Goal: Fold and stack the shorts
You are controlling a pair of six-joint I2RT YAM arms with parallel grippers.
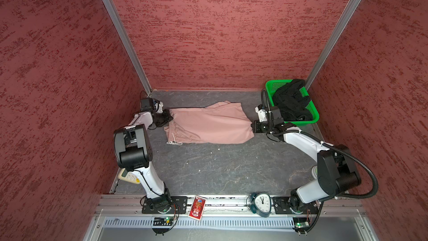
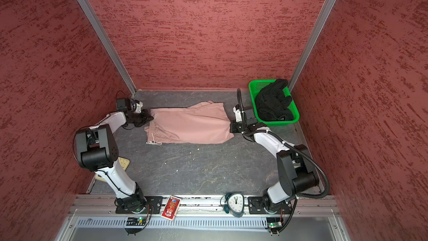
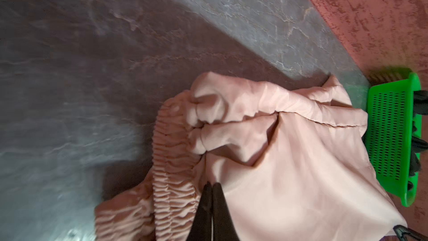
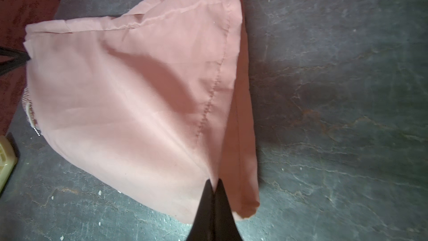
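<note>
The pink shorts (image 1: 208, 124) (image 2: 190, 124) lie across the back of the grey table, gathered waistband (image 3: 171, 149) to the left, leg hems (image 4: 220, 70) to the right. My left gripper (image 1: 170, 118) (image 3: 212, 185) is shut on the fabric just beside the waistband. At the opposite end my right gripper (image 1: 253, 126) (image 4: 214, 181) is shut on the hem corner. The cloth lies loose between the two grips. The black shorts (image 1: 291, 100) (image 2: 273, 103) sit crumpled in the green basket (image 1: 273, 85) (image 3: 391, 135) at the back right.
A beige device (image 1: 127, 177) (image 4: 5, 158) lies at the table's left front edge. A clock (image 1: 261, 202) and a red card box (image 1: 197, 206) rest on the front rail. Red walls close in on three sides.
</note>
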